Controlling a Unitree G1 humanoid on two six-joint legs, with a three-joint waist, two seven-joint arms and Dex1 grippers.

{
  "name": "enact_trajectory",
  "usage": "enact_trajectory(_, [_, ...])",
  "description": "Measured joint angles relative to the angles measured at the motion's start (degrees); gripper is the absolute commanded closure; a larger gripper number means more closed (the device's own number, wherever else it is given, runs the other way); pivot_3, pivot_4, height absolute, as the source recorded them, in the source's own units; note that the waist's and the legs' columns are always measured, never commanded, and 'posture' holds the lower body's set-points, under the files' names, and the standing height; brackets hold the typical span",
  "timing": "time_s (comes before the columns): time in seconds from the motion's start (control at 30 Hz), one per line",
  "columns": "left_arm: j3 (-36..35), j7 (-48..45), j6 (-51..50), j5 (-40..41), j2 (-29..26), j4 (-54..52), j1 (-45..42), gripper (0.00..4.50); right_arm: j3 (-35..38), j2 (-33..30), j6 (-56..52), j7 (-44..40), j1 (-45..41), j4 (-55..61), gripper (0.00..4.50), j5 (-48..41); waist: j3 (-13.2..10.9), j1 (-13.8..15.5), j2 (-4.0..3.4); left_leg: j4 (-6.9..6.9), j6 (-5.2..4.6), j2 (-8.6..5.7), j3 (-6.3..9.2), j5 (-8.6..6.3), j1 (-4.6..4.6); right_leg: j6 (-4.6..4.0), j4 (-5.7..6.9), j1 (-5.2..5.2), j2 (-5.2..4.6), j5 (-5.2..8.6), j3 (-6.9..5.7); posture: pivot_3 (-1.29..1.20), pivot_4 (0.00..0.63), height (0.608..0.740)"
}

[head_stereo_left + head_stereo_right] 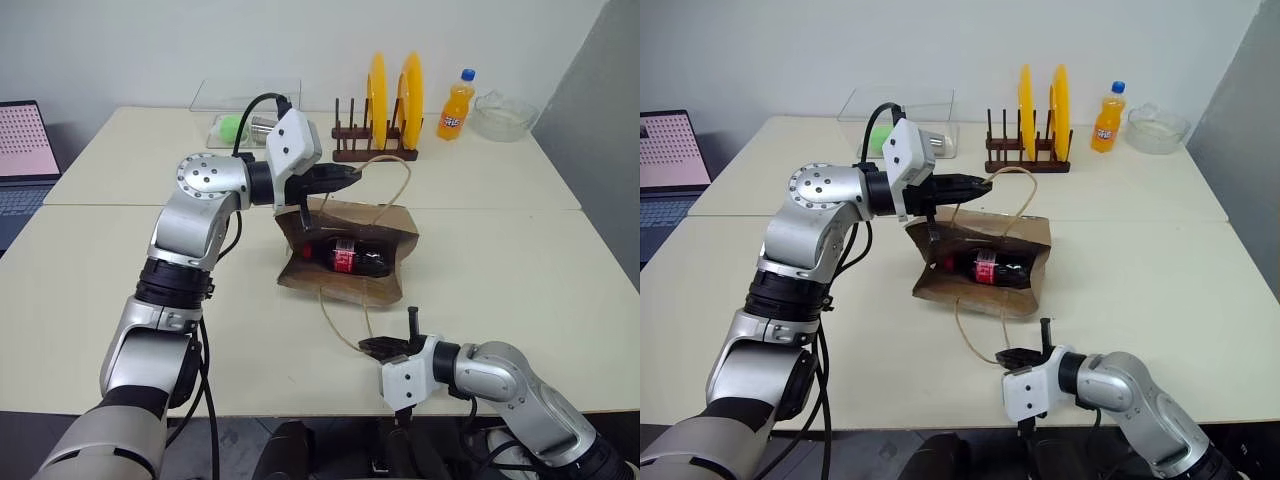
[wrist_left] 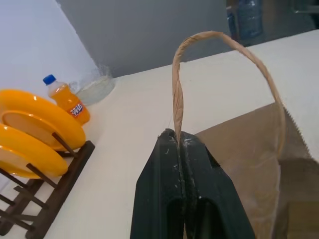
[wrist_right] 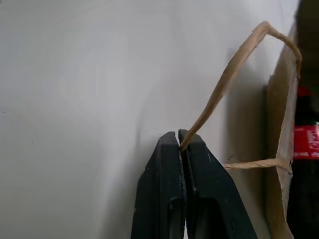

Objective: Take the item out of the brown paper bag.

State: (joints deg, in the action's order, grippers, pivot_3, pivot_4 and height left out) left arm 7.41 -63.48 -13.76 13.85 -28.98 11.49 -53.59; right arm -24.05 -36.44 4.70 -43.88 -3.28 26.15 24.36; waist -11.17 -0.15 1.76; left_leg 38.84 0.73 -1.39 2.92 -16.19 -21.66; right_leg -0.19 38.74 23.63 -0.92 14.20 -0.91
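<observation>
At frame centre we see the cola bottle (image 1: 352,257) lying inside the brown paper bag (image 1: 385,290) on the table (image 1: 520,270). Our left pincer (image 1: 352,176) pinches the upper handle (image 1: 398,180); our right pincer (image 1: 378,347) clamps the lower handle (image 1: 335,320).

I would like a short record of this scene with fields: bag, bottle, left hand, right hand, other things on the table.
bag: brown paper bag standing upright on the table, mouth held open
bottle: cola bottle lying inside the bag, red label visible
left hand: left hand shut on the upper handle, holding it up
right hand: right hand shut on the lower handle, near the table's front edge
other things: orange soda bottle, yellow plates in a wooden rack, glass bowl, laptop
</observation>
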Motion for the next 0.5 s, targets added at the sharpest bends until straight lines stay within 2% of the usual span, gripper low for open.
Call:
enact_trajectory(0.1, [0.0,-2.0,-0.9,0.9,-0.9,-0.7,0.3,4.5,2.2,0.4,-3.7,-2.0,1.2,3.1,2.92,-5.2,0.0,0.0,0.0,0.0,-0.01,0.0,0.01,0.0,-0.01,0.0,0.0,0.0,-0.01,0.0,0.0,0.0,0.15,0.74])
enact_trajectory(0.2, [0.0,-3.0,-2.0,1.6,-1.1,-2.2,1.5,4.5,5.8,-0.7,-8.9,-5.7,3.2,9.0,2.92,-14.3,0.0,0.0,0.0,0.01,-0.02,-0.01,0.01,-0.01,-0.02,0.0,-0.01,0.0,-0.03,0.0,0.0,0.0,0.15,0.74])
enact_trajectory(0.3, [0.0,-3.4,-3.0,1.8,-1.1,-2.5,1.7,4.5,13.0,-3.1,-16.7,-8.8,4.1,14.6,2.92,-24.7,0.0,0.1,0.0,0.05,-0.04,-0.02,0.02,-0.02,-0.02,0.0,-0.01,-0.02,-0.05,0.0,-0.01,0.0,0.15,0.74])
enact_trajectory(0.37, [0.0,-3.4,-3.3,1.9,-1.1,-2.6,1.8,4.5,19.2,-7.0,-25.5,-11.4,4.5,18.8,2.92,-33.6,0.0,0.1,0.0,0.06,-0.05,-0.02,0.03,-0.03,-0.02,0.0,-0.01,-0.05,-0.05,0.0,-0.02,0.0,0.15,0.74])
enact_trajectory(0.43, [0.0,-3.4,-3.5,1.9,-1.1,-2.6,1.7,4.5,24.9,-10.9,-35.0,-13.2,2.7,20.6,2.92,-42.9,0.0,0.0,0.0,0.06,-0.05,-0.02,0.01,-0.03,0.0,0.0,-0.01,-0.05,-0.05,-0.01,-0.02,0.0,0.15,0.74])
enact_trajectory(0.5, [0.0,-3.4,-3.6,1.9,-0.8,-2.5,1.7,4.5,28.6,-12.0,-41.9,-13.0,-2.2,20.7,2.92,-49.6,0.0,-0.1,0.0,0.04,-0.06,0.0,0.01,-0.03,0.04,-0.01,0.02,-0.05,-0.05,-0.01,-0.02,0.0,0.15,0.74])
